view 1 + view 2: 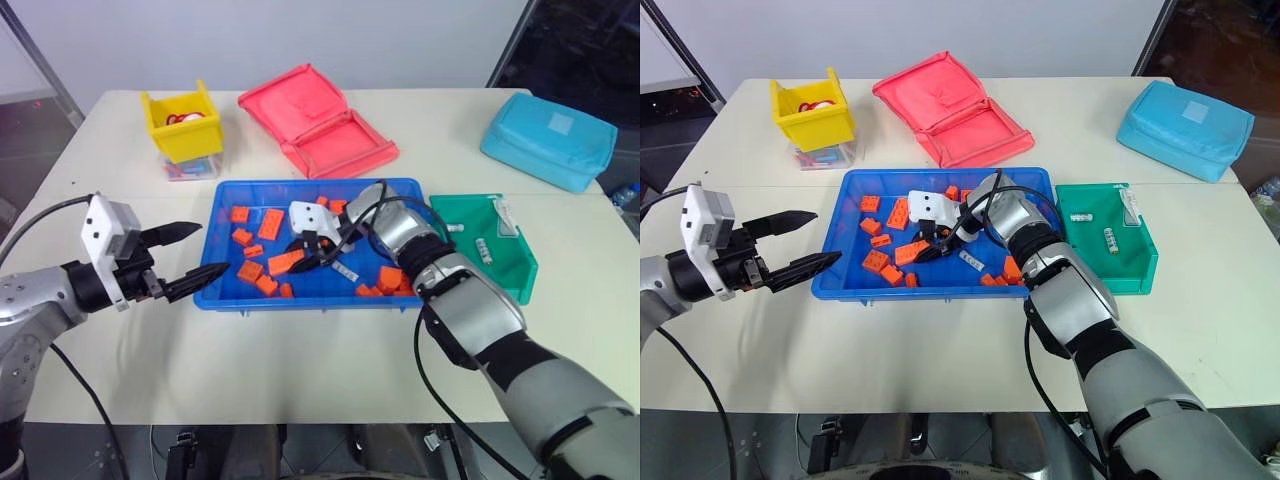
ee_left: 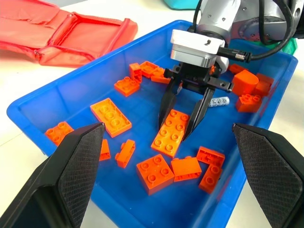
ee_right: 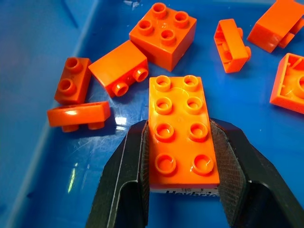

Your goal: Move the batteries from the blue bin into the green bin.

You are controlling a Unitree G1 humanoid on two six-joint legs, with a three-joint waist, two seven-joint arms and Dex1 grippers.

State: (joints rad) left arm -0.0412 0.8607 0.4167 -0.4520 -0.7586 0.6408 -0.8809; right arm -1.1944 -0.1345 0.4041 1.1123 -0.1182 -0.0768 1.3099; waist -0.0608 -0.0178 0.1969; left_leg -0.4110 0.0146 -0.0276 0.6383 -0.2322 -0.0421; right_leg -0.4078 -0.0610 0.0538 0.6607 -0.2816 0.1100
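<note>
Orange blocks (image 1: 270, 223), yellow bin (image 1: 182, 124), open red case (image 1: 317, 122), light-blue pouch (image 1: 548, 139), white table (image 1: 300, 350)

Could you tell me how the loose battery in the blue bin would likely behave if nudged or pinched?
The battery is a small cylinder lying on its side, so a nudge would probably roll it across the blue bin's glossy floor. It looks rigid, so pinching should not deform it, though its round sides might slip out of a grip.

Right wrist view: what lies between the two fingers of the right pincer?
An orange eight-stud block lies between the fingers, which touch its long sides; the right wrist view shows it.
</note>
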